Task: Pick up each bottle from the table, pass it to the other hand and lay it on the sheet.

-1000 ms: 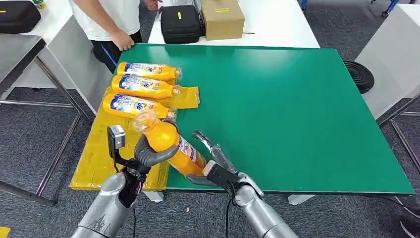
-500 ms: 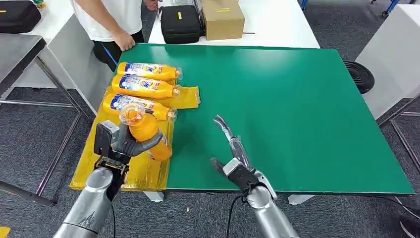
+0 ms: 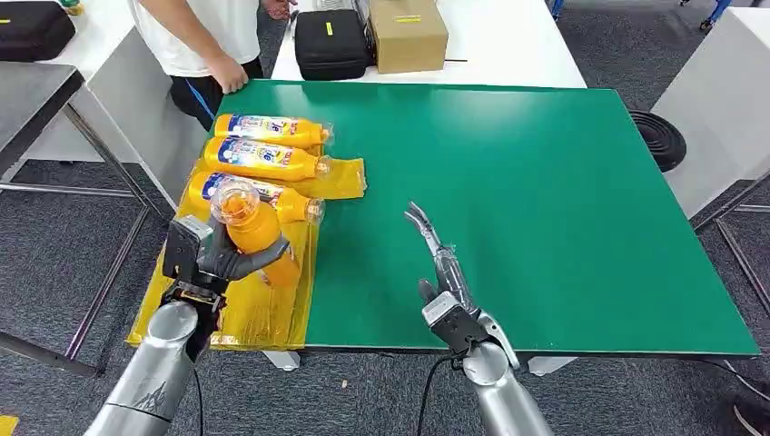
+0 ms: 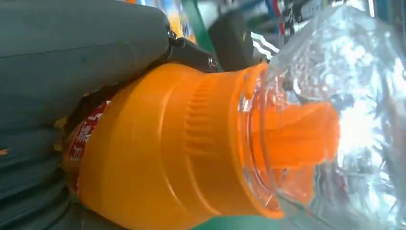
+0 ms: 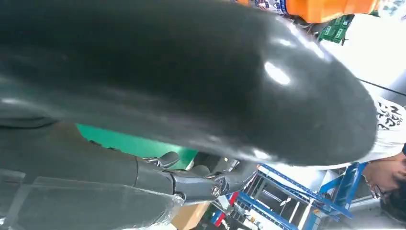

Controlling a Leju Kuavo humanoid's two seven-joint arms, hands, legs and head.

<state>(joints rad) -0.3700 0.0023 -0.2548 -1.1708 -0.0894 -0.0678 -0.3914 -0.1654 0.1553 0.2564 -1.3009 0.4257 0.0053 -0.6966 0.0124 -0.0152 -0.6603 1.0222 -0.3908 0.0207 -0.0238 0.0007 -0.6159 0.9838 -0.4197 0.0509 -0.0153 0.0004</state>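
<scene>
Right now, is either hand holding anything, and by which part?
Left hand grips the orange bottle around its body, cap end up. Right hand holds nothing.

A lab or test workshop is shown — not a home. A green work table (image 3: 545, 209) is set on grey carpet (image 3: 54, 245), with plain white tables (image 3: 508, 45) placed behind it and to either side. Behind the green table, a cardboard box (image 3: 408, 34) and a black equipment case (image 3: 330, 44) are laid — and a person (image 3: 204, 36) is stationed at its far left corner.
</scene>
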